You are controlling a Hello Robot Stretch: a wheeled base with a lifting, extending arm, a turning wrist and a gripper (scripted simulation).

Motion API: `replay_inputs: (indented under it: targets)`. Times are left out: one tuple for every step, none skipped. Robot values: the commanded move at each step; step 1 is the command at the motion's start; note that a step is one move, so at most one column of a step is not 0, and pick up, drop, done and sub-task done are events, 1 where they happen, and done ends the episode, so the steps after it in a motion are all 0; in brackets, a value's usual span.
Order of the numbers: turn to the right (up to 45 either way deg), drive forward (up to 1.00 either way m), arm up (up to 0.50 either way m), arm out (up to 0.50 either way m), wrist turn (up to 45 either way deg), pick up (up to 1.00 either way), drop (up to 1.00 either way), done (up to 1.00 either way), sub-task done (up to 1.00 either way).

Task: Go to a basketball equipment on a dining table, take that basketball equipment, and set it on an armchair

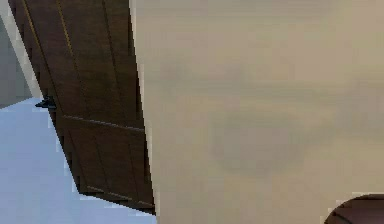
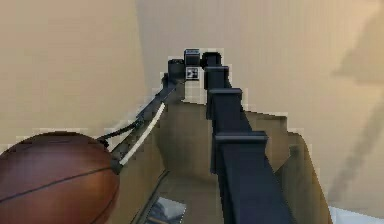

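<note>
The basketball (image 2: pixel 55 180), brown with dark seams, hangs at the arm side view's lower left, right at the tips of the two thin fingers (image 2: pixel 140 125), with wall behind it and no surface seen under it, so the hand (image 2: pixel 115 148) holds it. Whether those fingers are spread or pressed together cannot be told. They run back to the hand's dark body beside two white squares (image 2: pixel 190 62) at the end of the one dark arm (image 2: pixel 235 150). Beneath the arm lies one brown, low-walled, box-like thing (image 2: pixel 278 150); whether it is the armchair I cannot say. Ahead, the robot faces one pale wall (image 1: pixel 260 100) at close range, with one dark wooden door (image 1: pixel 90 100) at the forward view's left, pale floor (image 1: pixel 30 160) below it, and one dark rounded shape (image 1: pixel 362 212) in the bottom right corner. The step in hand looks like setting the ball down on the chair. Done well, that means holding the base still, keeping the ball clear of the door and the box's edges, and lowering only once a seat is plainly beneath it.
</note>
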Motion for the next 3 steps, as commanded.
replay_inputs:
  targets:
    - [0.0, 0.0, 0.0, 0.0, 45.0, 0.0, 0.0, 0.0, 0.0]
    - [0.0, 0.0, 0.0, 0.0, 45.0, 0.0, 0.0, 0.0, 0.0]
    - [0.0, 0.0, 0.0, 0.0, 42.0, 0.0, 0.0, 0.0, 0.0]
